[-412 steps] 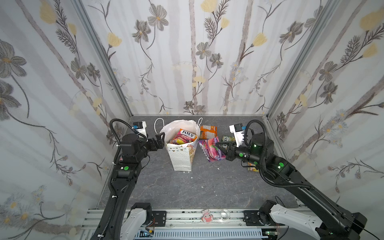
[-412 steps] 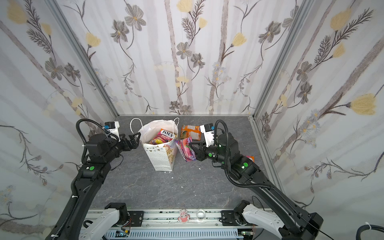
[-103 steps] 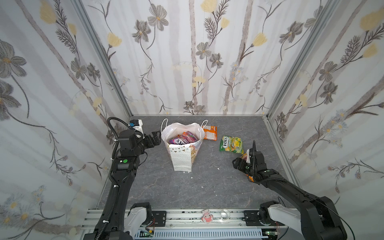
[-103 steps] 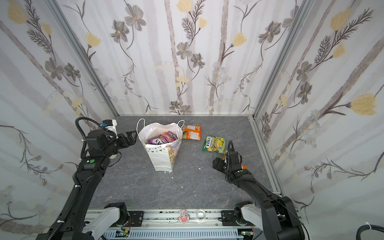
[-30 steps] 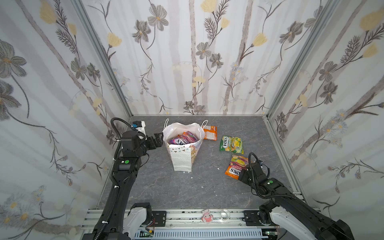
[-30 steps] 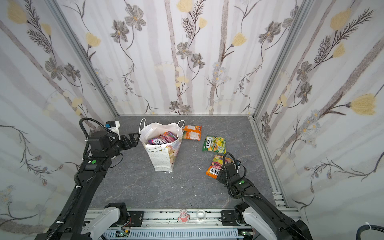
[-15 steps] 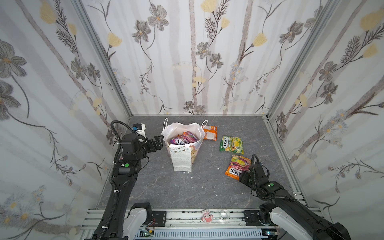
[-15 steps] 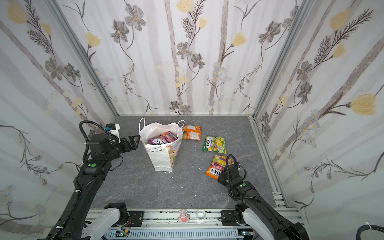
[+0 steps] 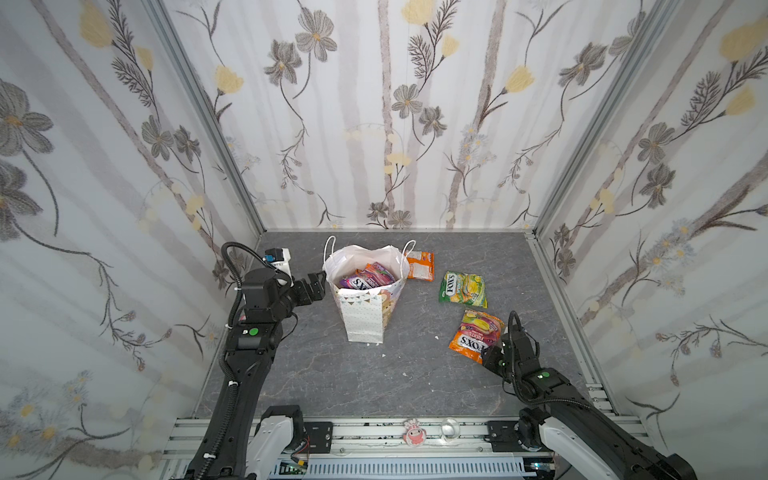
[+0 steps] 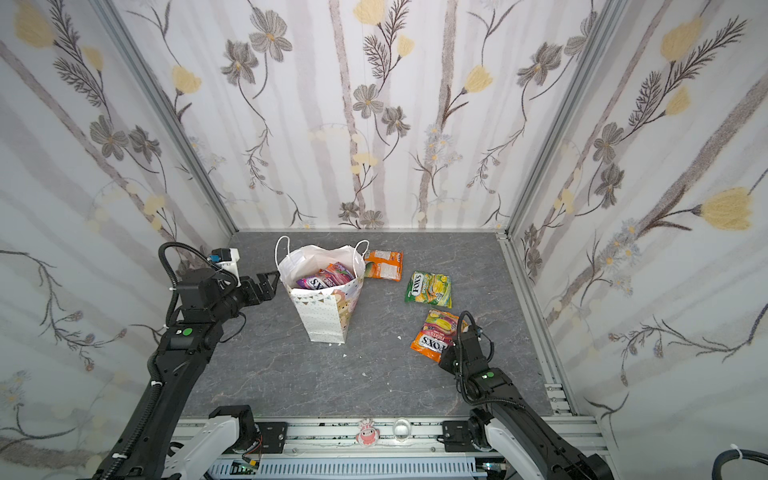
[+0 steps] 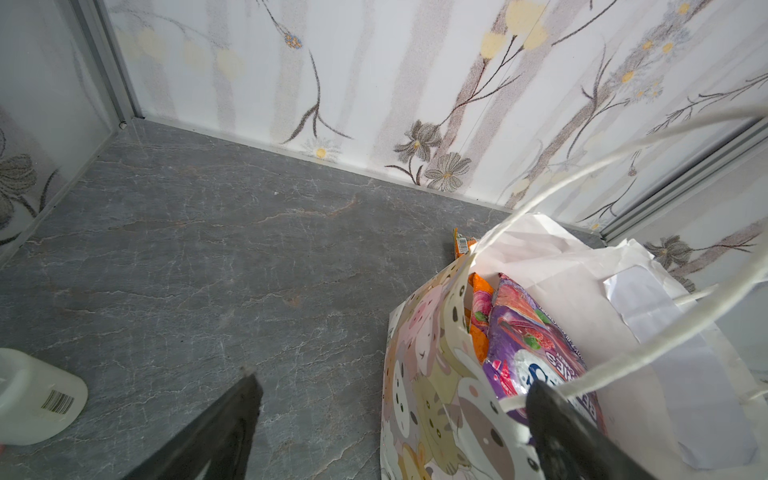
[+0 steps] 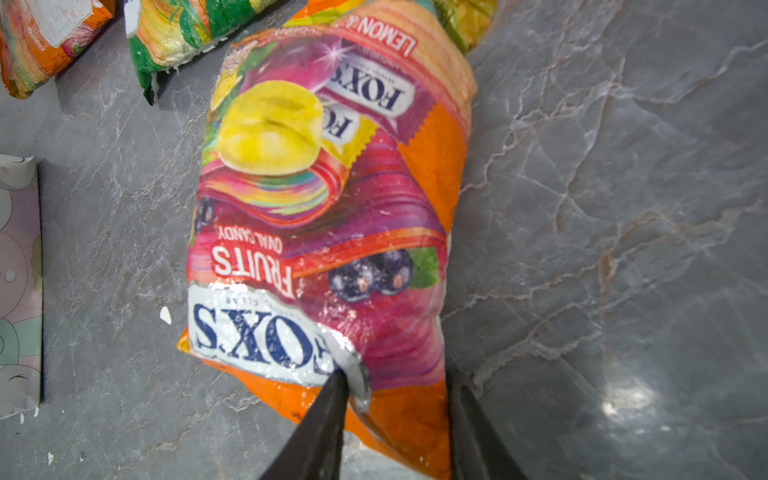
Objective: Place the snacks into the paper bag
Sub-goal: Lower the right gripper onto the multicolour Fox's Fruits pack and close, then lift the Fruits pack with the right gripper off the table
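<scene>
Some snacks [image 9: 365,279] sit in the paper bag [image 9: 361,318], three lie outside; the right pincer [image 12: 395,386], half-closed, straddles the lower-right orange packet [image 9: 476,334], grip unclear; the left pincer [image 9: 316,284] gapes wide.

Orange-pink packet [image 12: 324,232]; green-yellow packet [image 9: 463,289]; dotted white bag [image 9: 361,320].

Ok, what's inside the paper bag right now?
Inside the paper bag, a purple packet lies on top, with an orange packet tucked beside it. Anything deeper is covered by those two and the bag's walls, so the count cannot be told.
</scene>
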Robot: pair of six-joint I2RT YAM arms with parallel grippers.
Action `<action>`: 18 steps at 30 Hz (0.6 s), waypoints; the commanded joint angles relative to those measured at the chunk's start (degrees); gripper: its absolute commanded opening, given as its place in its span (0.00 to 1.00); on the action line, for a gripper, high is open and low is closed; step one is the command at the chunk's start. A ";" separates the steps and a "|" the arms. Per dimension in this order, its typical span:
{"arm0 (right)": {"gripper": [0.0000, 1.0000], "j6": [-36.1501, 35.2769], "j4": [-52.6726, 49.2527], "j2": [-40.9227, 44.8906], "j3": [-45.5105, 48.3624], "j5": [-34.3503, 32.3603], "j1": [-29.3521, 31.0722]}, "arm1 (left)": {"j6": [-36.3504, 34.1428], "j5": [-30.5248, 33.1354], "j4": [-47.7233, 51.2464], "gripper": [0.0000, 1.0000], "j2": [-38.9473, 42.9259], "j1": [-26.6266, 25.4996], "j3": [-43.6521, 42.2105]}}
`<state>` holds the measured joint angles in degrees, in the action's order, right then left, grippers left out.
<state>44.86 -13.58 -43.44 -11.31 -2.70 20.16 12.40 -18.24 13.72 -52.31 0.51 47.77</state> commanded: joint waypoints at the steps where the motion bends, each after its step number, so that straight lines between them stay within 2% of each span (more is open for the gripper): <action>1: 0.21 -0.30 0.83 0.89 0.10 0.59 -0.25 | 0.34 0.71 -1.37 1.00 0.25 0.01 0.10; 4: 0.06 -0.97 1.45 1.45 0.07 1.32 -0.23 | 0.34 0.54 -1.53 1.00 0.72 0.01 -0.38; 6: 0.00 -1.19 1.20 1.60 -0.33 1.93 -0.34 | 0.44 0.18 -1.50 1.00 0.68 0.01 -0.39; 18: 0.00 -1.76 0.86 6.19 -1.08 5.02 -0.33 | 0.15 -0.11 -1.39 1.00 0.68 0.06 -0.19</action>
<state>43.86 -13.82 -38.13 -11.84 1.15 19.86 12.43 -18.17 13.72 -51.79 0.51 47.59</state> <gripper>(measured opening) 0.049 0.998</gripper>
